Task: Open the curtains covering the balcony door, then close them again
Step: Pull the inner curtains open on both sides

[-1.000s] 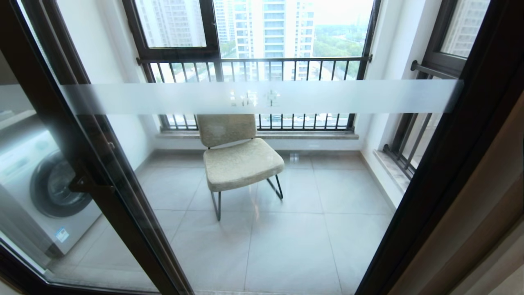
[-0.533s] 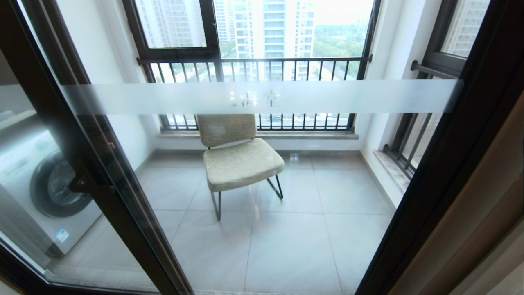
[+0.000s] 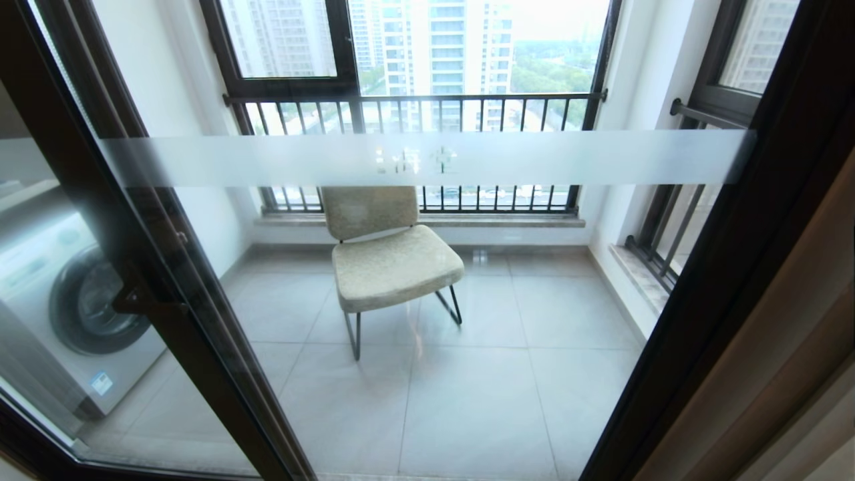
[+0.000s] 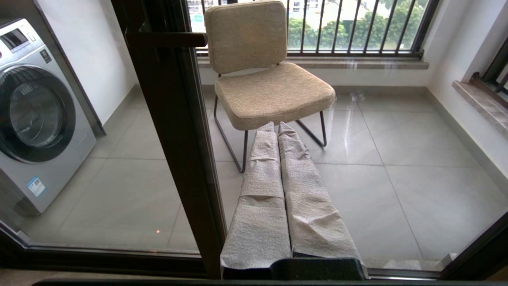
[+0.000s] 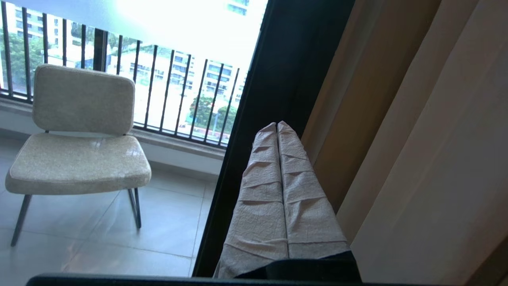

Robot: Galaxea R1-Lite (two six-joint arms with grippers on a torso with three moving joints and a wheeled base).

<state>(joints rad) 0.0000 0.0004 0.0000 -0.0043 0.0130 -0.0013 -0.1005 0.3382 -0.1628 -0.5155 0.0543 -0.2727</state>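
I am facing the balcony door (image 3: 427, 160), a tall glass sliding door in a thick black frame, with a frosted band running level across the pane. The glass is uncovered across the head view. The curtains (image 3: 788, 347) hang gathered at the right edge of that view, beside the door's right frame post: beige-cream folds falling straight down.

My right claw (image 5: 276, 125) shows only in the right wrist view. Its two fabric-wrapped fingers (image 5: 258, 206) are pressed together along their whole length, with nothing between them. The tips point at the seam where the black door frame meets the nearest curtain fold; whether they touch the cloth I cannot tell.

My left claw (image 4: 276, 125) shows only in the left wrist view. It too is fully closed and empty, its wrapped fingers (image 4: 262, 190) side by side. It sits in front of the glass, beside the door's middle post, where a black lever handle (image 4: 166, 39) juts out.

Through the glass lies a balcony with pale floor tiles (image 3: 467, 401). A beige padded chair (image 3: 391, 257) on thin black legs stands in the middle, back to a black-railed window (image 3: 414, 100). A silver washing machine (image 3: 63, 294) stands at the left, behind the left pane.
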